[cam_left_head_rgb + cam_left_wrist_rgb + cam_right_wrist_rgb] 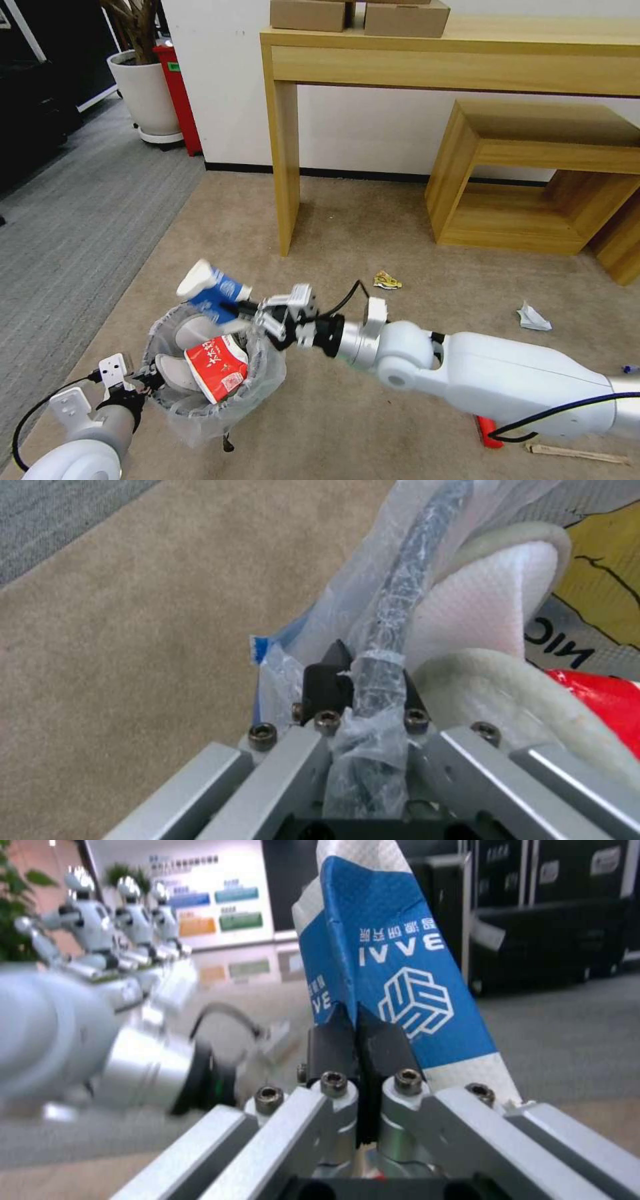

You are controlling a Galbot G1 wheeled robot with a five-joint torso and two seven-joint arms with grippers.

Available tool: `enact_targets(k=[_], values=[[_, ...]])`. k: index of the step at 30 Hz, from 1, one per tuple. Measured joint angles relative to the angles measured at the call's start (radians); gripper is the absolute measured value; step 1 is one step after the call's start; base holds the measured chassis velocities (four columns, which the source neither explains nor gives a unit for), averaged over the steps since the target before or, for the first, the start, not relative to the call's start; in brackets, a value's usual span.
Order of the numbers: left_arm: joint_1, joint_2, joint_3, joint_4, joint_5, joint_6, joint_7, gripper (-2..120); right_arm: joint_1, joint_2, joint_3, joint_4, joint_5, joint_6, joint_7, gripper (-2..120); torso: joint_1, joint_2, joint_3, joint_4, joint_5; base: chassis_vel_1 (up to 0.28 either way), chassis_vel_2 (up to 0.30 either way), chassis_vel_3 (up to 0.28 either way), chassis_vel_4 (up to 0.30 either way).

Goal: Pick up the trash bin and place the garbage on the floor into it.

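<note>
The trash bin (200,410), dark and lined with a crinkly clear bag, hangs low on my left, lifted off the carpet. My left gripper (143,385) is shut on its rim (380,670), bag and all. Inside lie two white slippers (190,333) (487,605) and a crushed red-white cup (215,367). My right gripper (247,311) is shut on a crushed blue-white cup (213,290) (400,965), held just above the bin's far rim. Garbage on the floor: a yellow wrapper (387,281), a crumpled white paper (533,318), a red piece (489,433) and a wooden stick (577,453).
A tall wooden console table (287,153) with cardboard boxes (407,19) stands ahead against the wall, with a low wooden bench (533,180) under it. A white planter (147,93) and a tall red bin (179,100) stand far left. Open carpet lies between.
</note>
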Motion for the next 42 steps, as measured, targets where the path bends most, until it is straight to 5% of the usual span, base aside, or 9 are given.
enact_targets(k=[23,42], values=[[0.051,-0.017,-0.004,-0.057,0.016,0.001,0.003,1,0.026,0.095,-0.121,-0.116,-0.035,-0.038,0.083,1,0.000,0.000,0.000,-0.0001,0.0000,0.000,0.000,0.000,0.000],[0.040,-0.010,-0.004,-0.038,0.015,-0.001,0.005,1,0.010,0.094,-0.088,-0.126,-0.033,-0.037,0.087,68,0.000,0.000,0.000,-0.0001,0.0001,0.000,0.000,0.000,0.000]])
